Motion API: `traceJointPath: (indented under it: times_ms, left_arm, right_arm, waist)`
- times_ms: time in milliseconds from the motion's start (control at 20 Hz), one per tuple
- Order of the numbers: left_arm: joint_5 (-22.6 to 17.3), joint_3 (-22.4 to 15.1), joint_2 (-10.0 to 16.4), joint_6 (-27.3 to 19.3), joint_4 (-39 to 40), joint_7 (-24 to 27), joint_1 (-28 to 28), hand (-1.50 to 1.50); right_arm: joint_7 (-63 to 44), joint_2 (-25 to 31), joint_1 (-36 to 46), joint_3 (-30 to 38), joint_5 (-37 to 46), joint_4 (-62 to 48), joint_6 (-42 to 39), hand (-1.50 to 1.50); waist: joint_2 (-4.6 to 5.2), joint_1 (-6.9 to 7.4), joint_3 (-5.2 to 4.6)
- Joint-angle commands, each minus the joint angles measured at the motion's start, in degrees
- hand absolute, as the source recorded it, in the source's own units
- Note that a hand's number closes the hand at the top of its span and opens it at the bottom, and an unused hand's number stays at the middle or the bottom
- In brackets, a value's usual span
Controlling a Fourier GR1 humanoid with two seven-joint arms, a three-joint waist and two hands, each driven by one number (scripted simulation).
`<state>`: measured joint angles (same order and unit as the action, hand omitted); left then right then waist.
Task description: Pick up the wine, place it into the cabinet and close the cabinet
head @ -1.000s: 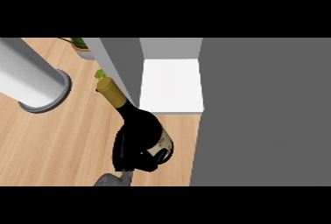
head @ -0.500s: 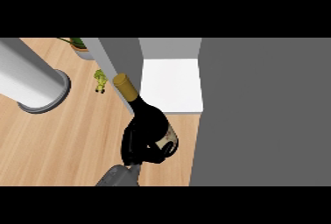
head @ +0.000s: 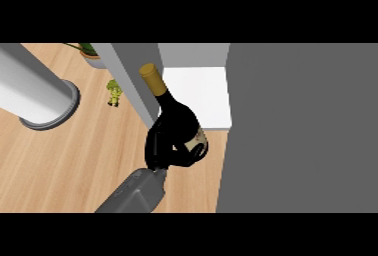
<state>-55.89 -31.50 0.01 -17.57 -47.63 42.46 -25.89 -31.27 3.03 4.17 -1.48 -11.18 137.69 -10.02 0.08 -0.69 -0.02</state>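
The wine bottle [head: 171,107] is dark with a gold-foil neck [head: 153,80] and a cream label. It is lifted and tilted, neck pointing up-left. My left hand [head: 171,149] is shut round its lower body, hiding much of it, and the grey forearm [head: 136,192] comes in from the lower edge. The bottle's neck lies against the edge of the cabinet's open grey door [head: 131,82]. Its body overlaps the white cabinet shelf [head: 199,95]. My right hand does not show.
A broad grey cabinet panel [head: 303,125] fills the right side. A tall grey cylinder [head: 37,92] stands on the wooden counter [head: 66,170] at left. A small yellow-green object [head: 113,93] and a potted plant [head: 88,51] sit near the door.
My left hand has carried the bottle up and to the right, from over the counter to the cabinet opening. The neck has passed the yellow-green object and now lies at the door's edge.
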Motion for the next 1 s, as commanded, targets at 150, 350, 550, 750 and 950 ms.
traceJointPath:
  times_ms: [150,350,550,750,950]
  left_arm:
    - [-6.6,-0.2,0.0,-1.7,5.2,0.7,-7.4,1.50]
    - [-9.2,1.8,0.0,3.4,15.3,2.7,-12.1,1.50]
    - [-11.3,0.1,0.0,0.3,12.9,2.1,-14.1,1.50]
    - [-10.2,6.1,0.0,2.2,21.1,-0.7,-22.7,1.50]
    - [-10.0,8.0,0.0,3.4,25.5,-1.6,-26.0,1.50]
  right_arm:
    - [-0.4,2.6,2.0,6.4,-7.4,-1.1,-1.1,-1.50]
    - [-0.6,0.0,2.5,0.0,-1.1,-1.0,1.2,-1.50]
    - [2.8,0.6,-2.0,2.4,-3.7,-0.8,-2.0,-1.50]
    - [4.9,0.4,-2.0,1.4,-1.9,-2.0,-2.8,-1.50]
    - [-1.9,1.0,0.7,2.0,-3.8,2.5,1.1,-1.50]
  waist:
    - [0.06,-0.25,0.00]
    - [0.24,-0.68,-0.04]
    - [0.13,-0.64,0.00]
    - [0.32,-1.05,-0.01]
    - [0.25,-0.79,-0.03]
